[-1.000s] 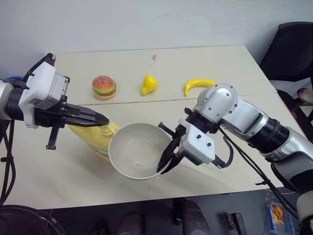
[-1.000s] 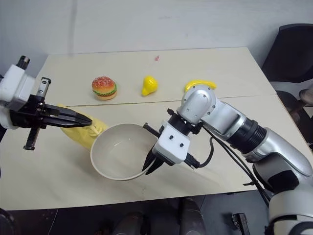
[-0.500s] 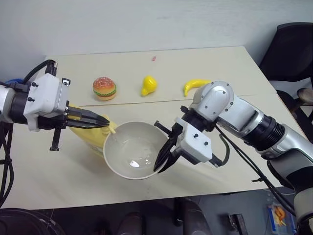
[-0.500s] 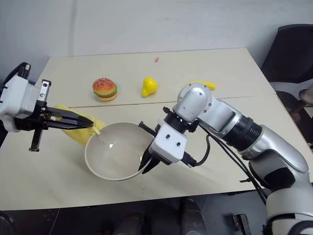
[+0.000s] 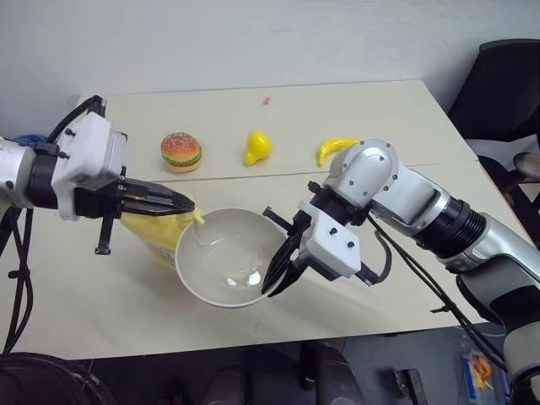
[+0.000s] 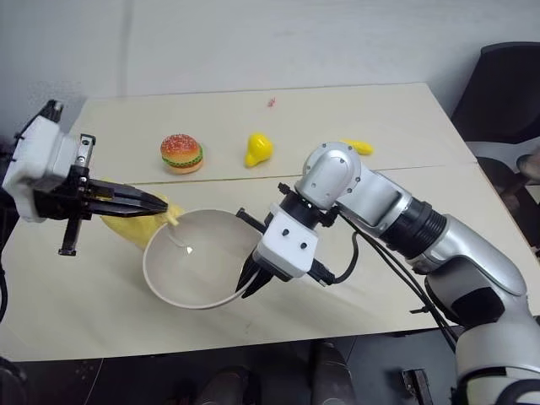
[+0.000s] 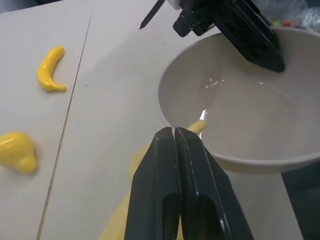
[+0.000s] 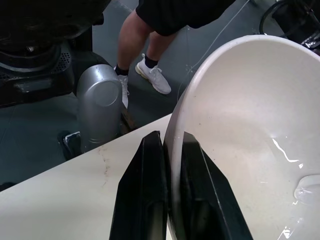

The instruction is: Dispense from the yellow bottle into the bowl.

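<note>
The bottle [image 5: 160,234] stands upright on the table [image 5: 380,118] at the bowl's [image 5: 221,295] left rim, its spout over the rim, with clear liquid pooled inside the bowl. The left gripper [image 5: 181,203], fingers pressed together, reaches level from the left and presses on the bottle's pump top. The right gripper [image 5: 277,278] angles down from the right, pinching the bowl's right rim between its fingers [image 8: 145,200]. Beyond the bowl stand a burger [image 5: 180,151], pear [image 5: 256,146] and banana [image 5: 336,148]. A person's legs [image 8: 145,45] show below the table edge.
</note>
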`<state>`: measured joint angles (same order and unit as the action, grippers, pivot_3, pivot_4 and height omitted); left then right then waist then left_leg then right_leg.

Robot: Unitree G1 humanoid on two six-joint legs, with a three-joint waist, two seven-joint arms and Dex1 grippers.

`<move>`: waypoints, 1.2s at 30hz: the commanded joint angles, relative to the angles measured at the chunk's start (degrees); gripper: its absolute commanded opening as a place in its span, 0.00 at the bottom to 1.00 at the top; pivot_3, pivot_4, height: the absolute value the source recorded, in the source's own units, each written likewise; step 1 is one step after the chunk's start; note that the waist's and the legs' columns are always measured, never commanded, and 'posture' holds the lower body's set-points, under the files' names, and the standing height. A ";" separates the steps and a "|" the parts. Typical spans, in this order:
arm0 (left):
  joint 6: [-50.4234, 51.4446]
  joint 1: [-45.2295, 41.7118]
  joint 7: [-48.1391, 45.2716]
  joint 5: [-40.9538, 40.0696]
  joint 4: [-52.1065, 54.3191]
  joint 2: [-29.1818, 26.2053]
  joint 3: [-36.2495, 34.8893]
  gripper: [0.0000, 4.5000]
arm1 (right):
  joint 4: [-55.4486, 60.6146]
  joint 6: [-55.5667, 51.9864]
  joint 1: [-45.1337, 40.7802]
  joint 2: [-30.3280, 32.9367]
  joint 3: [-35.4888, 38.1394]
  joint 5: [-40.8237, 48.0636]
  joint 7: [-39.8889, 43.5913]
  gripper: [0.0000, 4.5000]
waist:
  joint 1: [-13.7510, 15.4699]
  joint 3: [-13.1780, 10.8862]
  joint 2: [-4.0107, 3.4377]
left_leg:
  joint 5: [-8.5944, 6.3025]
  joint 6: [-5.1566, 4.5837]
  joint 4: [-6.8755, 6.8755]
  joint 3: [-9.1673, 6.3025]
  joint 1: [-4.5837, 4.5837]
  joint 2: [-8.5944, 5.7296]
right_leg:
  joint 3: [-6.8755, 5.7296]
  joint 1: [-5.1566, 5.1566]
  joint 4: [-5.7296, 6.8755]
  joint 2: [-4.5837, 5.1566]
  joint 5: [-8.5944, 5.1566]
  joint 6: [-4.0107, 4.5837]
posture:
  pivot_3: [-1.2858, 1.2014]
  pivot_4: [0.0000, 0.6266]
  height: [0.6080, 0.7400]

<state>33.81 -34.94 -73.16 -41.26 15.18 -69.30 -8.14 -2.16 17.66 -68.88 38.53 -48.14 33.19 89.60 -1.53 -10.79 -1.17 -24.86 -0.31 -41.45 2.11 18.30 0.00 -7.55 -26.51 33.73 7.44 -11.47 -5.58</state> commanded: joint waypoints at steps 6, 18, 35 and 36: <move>18.43 -12.84 2.37 -13.59 -2.70 -4.08 -7.15 0.10 | -0.03 0.98 1.91 3.91 3.15 -0.28 2.90 0.00 | -0.13 -0.19 0.32 | 0.00 0.00 0.02 -0.05 0.17 0.01 | -0.16 -0.11 -0.16 0.01 0.00 -0.01 | 0.52 0.24 1.00; 27.40 2.21 1.08 -15.06 2.27 -9.49 -26.16 0.87 | -22.19 2.04 18.31 7.17 18.59 -15.34 -5.49 0.00 | -0.08 -0.27 0.46 | 0.00 0.00 0.02 0.00 0.14 0.02 | -0.14 -0.05 -0.18 0.00 0.01 -0.01 | 0.52 0.24 1.00; 20.28 15.45 3.01 -11.04 6.69 -5.55 -33.31 1.00 | -32.57 4.54 25.79 4.81 28.97 -24.82 -7.08 0.59 | -0.15 -0.28 0.44 | -0.01 0.06 0.08 0.04 0.05 0.04 | -0.04 -0.02 -0.18 0.00 0.00 0.00 | 0.52 0.24 1.00; 19.62 16.00 2.60 -10.26 5.67 -5.70 -33.41 1.00 | -29.50 -0.05 26.01 7.10 30.65 -21.78 -3.39 0.67 | -0.07 -0.30 0.40 | -0.01 0.06 0.08 0.04 0.06 0.04 | -0.05 -0.02 -0.19 0.00 0.00 0.00 | 0.52 0.24 1.00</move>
<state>55.02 -19.24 -69.99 -52.96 22.48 -74.61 -40.30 -35.78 21.18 -42.71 42.40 -21.31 7.59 82.25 -1.59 -11.09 -0.77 -24.87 -0.25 -41.38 2.15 18.37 0.04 -7.61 -26.53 33.54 7.45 -11.47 -5.58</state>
